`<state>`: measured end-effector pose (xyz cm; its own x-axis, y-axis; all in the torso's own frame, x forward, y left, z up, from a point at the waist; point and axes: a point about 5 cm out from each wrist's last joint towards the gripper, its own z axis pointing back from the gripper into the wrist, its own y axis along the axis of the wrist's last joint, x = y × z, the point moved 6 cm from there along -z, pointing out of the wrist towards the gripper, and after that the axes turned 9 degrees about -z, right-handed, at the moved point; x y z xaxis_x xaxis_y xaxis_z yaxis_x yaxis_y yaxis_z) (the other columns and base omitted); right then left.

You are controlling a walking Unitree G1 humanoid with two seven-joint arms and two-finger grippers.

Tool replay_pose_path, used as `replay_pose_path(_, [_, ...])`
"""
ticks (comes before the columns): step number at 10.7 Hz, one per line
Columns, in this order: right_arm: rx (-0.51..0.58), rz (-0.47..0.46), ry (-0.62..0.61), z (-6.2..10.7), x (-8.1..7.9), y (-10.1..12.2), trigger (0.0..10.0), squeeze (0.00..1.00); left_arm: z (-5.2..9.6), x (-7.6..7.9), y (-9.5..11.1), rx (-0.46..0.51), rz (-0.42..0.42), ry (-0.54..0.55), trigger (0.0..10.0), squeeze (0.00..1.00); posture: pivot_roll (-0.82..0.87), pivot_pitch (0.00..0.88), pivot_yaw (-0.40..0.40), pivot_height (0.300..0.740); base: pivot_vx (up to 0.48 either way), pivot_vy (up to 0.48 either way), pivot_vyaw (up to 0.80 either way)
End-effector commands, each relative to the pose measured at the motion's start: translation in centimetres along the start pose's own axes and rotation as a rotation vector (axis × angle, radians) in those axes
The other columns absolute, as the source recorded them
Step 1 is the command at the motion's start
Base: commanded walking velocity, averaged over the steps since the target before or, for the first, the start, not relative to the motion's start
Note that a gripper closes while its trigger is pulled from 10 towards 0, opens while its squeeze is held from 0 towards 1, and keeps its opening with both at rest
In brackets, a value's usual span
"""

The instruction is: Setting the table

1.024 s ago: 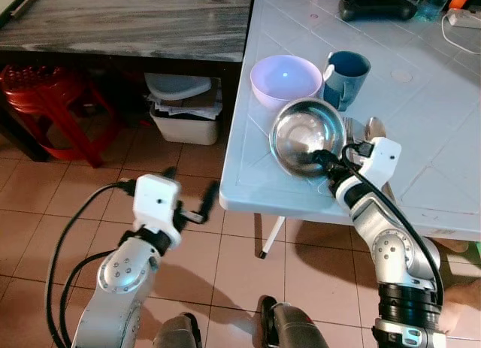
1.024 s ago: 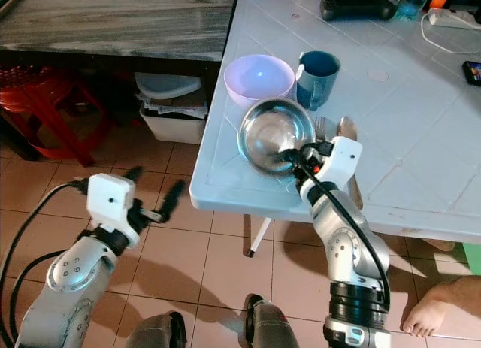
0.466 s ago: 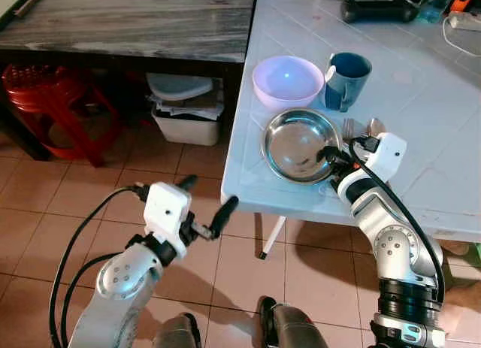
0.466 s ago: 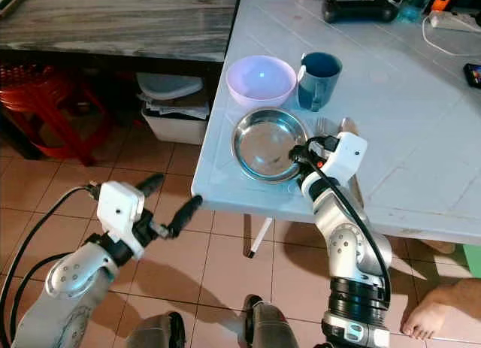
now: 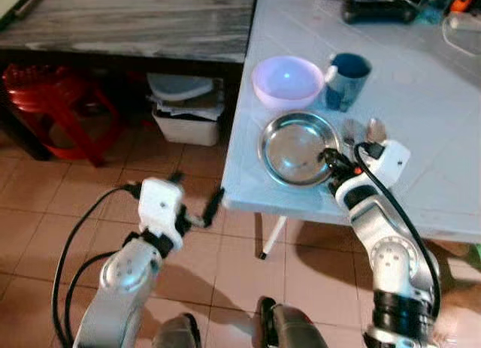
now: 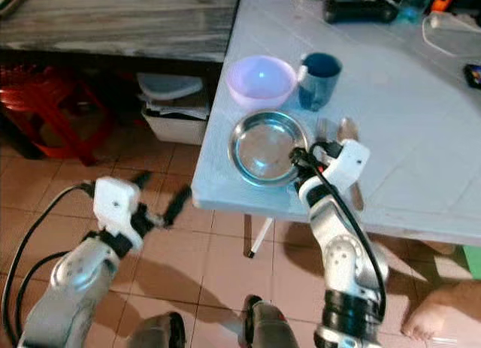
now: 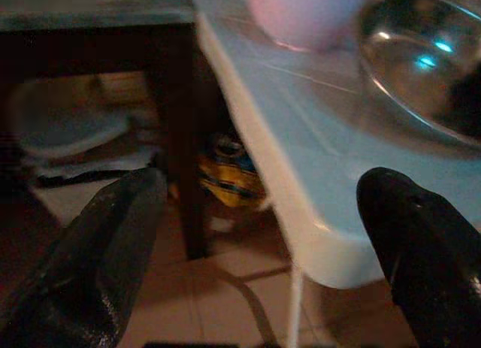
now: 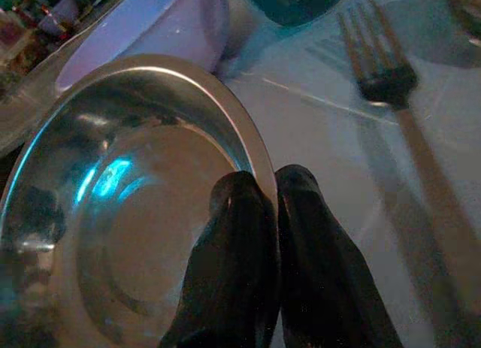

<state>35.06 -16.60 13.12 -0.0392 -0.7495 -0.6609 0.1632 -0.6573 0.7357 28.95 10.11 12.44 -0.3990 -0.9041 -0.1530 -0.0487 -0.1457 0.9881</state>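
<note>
A steel bowl (image 5: 294, 146) is held tilted over the light blue table (image 5: 443, 130), near its front left corner. My right gripper (image 5: 329, 157) is shut on the steel bowl's near right rim (image 8: 259, 160), one finger (image 8: 237, 243) inside and one outside. Behind the steel bowl stand a lilac bowl (image 5: 285, 80) and a dark teal mug (image 5: 346, 79). A fork (image 8: 406, 115) and a spoon (image 5: 375, 129) lie just right of the steel bowl. My left gripper (image 5: 197, 205) hangs open over the tiled floor, left of the table's corner, holding nothing.
A dark wooden table (image 5: 128, 25) stands to the left, with a red stool (image 5: 52, 100) and a white tub (image 5: 184, 107) under it. A black controller (image 5: 376, 10) and a cable (image 6: 451, 32) lie at the table's far side. A person's bare foot (image 6: 443, 318) shows at lower right.
The steel bowl, still tilted up by my right gripper, is now a little further left. My left gripper rose toward the table edge, then dropped back a little.
</note>
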Motion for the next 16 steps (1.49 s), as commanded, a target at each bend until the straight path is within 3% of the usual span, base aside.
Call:
replay_pose_path(1, [-0.042, -0.02, 0.0, 0.2, -0.1, -1.5, 0.0, 0.0, 0.2, -1.1, -0.6, -0.017, -0.016, 0.055, 10.0, 0.0, -0.01, 0.15, 0.01, 0.74, 0.0, 0.48, 0.0])
replay_pose_path(3, [0.005, -0.005, 0.061, 0.5, -1.2, -0.8, 0.0, 0.0, -0.7, -1.7, -0.5, -0.009, -0.036, 0.133, 10.0, 0.0, -0.02, 0.118, 0.011, 0.74, 0.0, 0.48, 0.0])
replay_pose_path(5, [0.056, 0.081, 0.08, 1.0, -1.4, 0.0, 0.0, 0.0, -1.2, -2.0, -0.1, 0.005, -0.031, 0.181, 10.0, 0.0, -0.04, 0.106, 0.016, 0.74, 0.0, 0.472, 0.0])
replay_pose_path(8, [0.116, 0.167, 0.071, 2.6, -0.9, 0.4, 0.0, 0.0, -1.5, -2.4, -0.5, -0.007, -0.059, 0.187, 10.0, 0.0, -0.05, 0.091, 0.019, 0.74, 0.296, 0.155, 0.0])
replay_pose_path(9, [0.122, 0.191, 0.09, 2.7, -1.3, 0.4, 3.3, 0.0, -1.7, -2.5, -0.4, -0.008, -0.074, 0.192, 10.0, 0.0, -0.05, 0.094, 0.02, 0.74, 0.439, 0.0, 0.0])
replay_pose_path(10, [0.125, 0.228, 0.113, 2.7, -1.9, 0.2, 7.6, 0.0, -1.7, -2.9, -0.6, -0.024, -0.108, 0.217, 10.0, 0.0, -0.05, 0.093, 0.021, 0.74, 0.42, 0.0, 0.0])
replay_pose_path(11, [0.13, 0.234, 0.12, 2.6, -2.1, 0.3, 10.0, 0.0, -1.8, -3.0, -0.7, -0.026, -0.106, 0.222, 10.0, 0.0, -0.04, 0.09, 0.02, 0.74, 0.412, 0.244, 0.0])
replay_pose_path(16, [0.146, 0.264, 0.142, 2.5, -2.5, 0.6, 10.0, 0.0, -2.1, -2.9, -0.7, -0.024, -0.097, 0.225, 10.0, 0.0, -0.05, 0.09, 0.02, 0.74, 0.412, 0.245, 0.0])
